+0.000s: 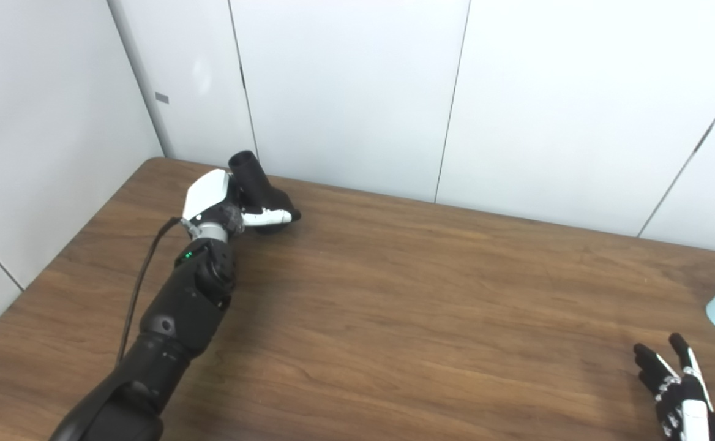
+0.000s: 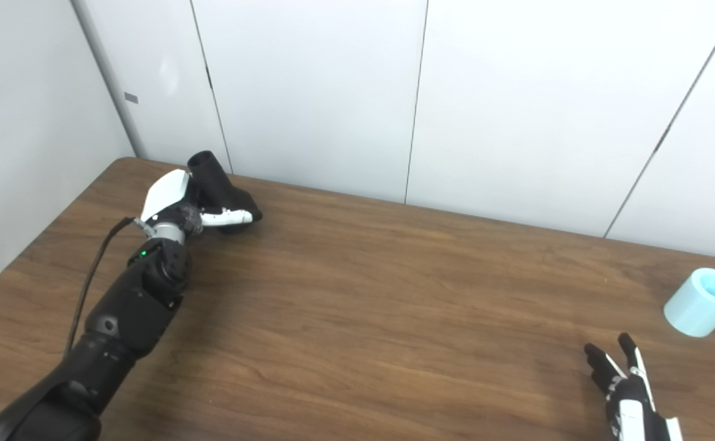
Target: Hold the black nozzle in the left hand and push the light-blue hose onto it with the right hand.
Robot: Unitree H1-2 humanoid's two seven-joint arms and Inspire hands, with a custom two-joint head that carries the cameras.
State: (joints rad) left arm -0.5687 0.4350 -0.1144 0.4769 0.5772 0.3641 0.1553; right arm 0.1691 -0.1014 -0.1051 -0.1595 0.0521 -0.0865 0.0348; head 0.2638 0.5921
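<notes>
The black nozzle [image 1: 261,187] stands tilted at the table's far left corner, its round mouth pointing up and back. My left hand [image 1: 223,205] is wrapped around its lower part, thumb [image 1: 269,215] across the front, so the hand is shut on it. The light-blue hose [image 2: 703,301], a short pale tube lying on its side, rests at the right edge of the table. My right hand [image 2: 624,383] hovers low near the front right, fingers spread and empty, a short way in front and left of the hose.
The wooden table [image 2: 370,306] runs up to white wall panels at the back and on the left. A black cable [image 1: 140,288] trails along my left forearm.
</notes>
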